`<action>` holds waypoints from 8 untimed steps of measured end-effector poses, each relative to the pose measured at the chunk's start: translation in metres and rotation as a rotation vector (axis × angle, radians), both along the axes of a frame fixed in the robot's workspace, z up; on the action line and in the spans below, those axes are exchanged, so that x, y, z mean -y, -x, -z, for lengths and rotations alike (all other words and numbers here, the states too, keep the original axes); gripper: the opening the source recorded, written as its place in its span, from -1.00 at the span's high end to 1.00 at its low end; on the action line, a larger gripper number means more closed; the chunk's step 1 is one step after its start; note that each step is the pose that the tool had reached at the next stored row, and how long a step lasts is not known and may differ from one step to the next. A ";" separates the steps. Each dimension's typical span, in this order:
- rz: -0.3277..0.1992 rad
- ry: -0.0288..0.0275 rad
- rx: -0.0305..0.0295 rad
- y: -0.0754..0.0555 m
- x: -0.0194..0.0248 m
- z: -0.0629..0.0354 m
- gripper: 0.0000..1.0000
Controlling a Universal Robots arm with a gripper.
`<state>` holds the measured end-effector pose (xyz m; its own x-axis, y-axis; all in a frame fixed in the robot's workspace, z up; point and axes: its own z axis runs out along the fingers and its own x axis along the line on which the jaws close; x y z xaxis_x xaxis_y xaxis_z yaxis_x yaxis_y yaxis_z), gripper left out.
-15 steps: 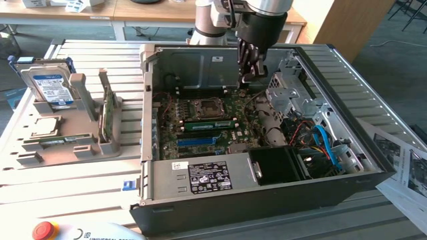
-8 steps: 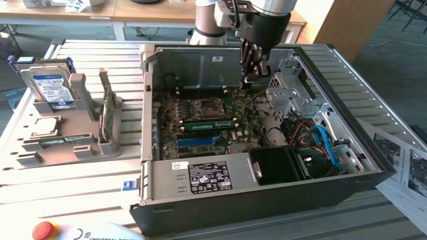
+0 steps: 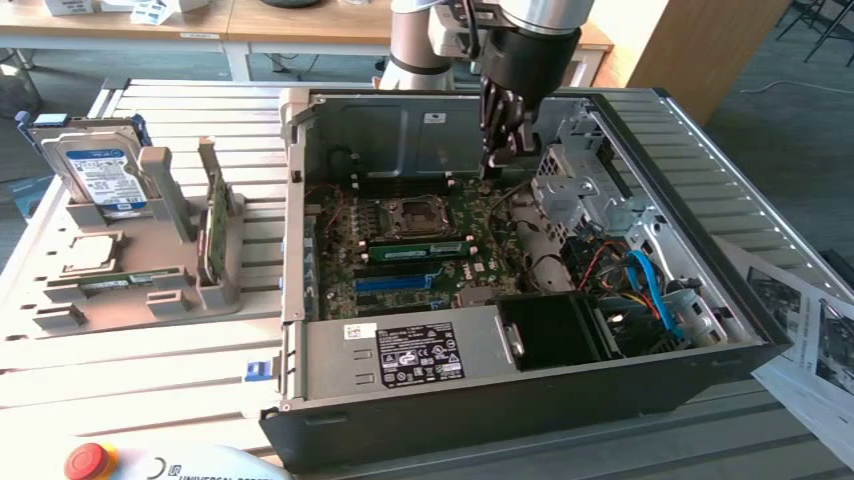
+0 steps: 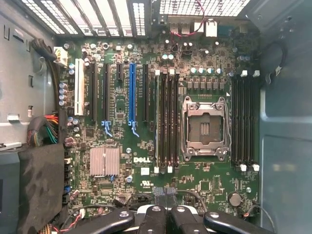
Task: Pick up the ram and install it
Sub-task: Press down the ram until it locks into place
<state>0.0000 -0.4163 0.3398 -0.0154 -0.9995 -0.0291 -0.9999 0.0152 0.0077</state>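
A long green ram stick (image 3: pixel 416 250) stands seated in a slot on the motherboard (image 3: pixel 400 285), just beside the CPU socket (image 3: pixel 407 212). In the wrist view its thin top edge (image 4: pixel 157 122) runs along the outermost slot of the memory bank next to the CPU socket (image 4: pixel 204 127). My gripper (image 3: pixel 505 160) hangs inside the open PC case above the board's far side, past the socket from the ram. Its fingers (image 4: pixel 165 192) are shut together with nothing between them.
On the exterior view's left, a grey holder (image 3: pixel 80 300) carries a hard drive with a blue label (image 3: pixel 100 175), an upright green expansion card (image 3: pixel 211 238) and a flat green stick (image 3: pixel 127 281). The case walls (image 3: pixel 287 200), a drive cage (image 3: pixel 577 190) and cables (image 3: pixel 647 285) crowd the board.
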 end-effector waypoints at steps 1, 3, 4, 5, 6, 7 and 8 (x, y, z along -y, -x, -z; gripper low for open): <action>0.000 0.0000 0.0000 0.000 0.0000 0.0006 0.79; 0.000 0.0000 0.0001 0.000 0.0000 0.0018 0.79; 0.000 0.0000 0.0003 0.000 0.0000 0.0025 0.79; 0.000 0.0000 0.0005 0.000 0.0000 0.0034 0.79; 0.000 0.0001 0.0007 0.000 0.0000 0.0042 0.79; 0.000 0.0000 0.0010 0.000 0.0000 0.0050 0.79; 0.000 0.0000 0.0013 0.000 0.0000 0.0058 0.79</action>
<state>0.0000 -0.4163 0.3341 -0.0153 -0.9995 -0.0291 -0.9999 0.0152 0.0064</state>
